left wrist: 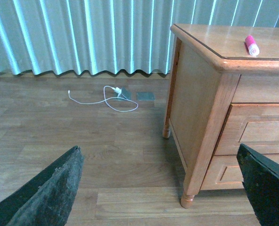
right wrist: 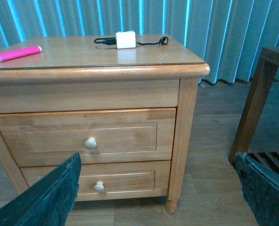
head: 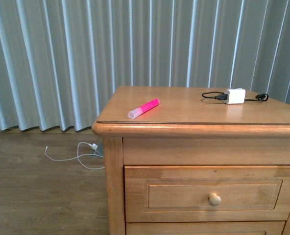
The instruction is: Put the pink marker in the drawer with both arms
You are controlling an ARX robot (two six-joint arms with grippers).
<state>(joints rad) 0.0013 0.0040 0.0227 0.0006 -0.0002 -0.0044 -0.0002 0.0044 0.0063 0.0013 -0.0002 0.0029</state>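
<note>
Found one pink marker [head: 143, 108] lying flat on the nightstand [head: 194, 117] top, toward its left front corner, well apart from one white charger [head: 235, 96]. Counted two closed drawers, the taller drawer [right wrist: 130, 136] above a shallower drawer [right wrist: 130, 178], each with one round knob [right wrist: 91, 143]. Saw the left gripper [left wrist: 158, 149] and the right gripper [right wrist: 157, 157] with jaws spread wide, grasping nothing.

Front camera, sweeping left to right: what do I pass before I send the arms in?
First the white cable on the floor → pink marker → round wooden knob → white charger block.
</note>
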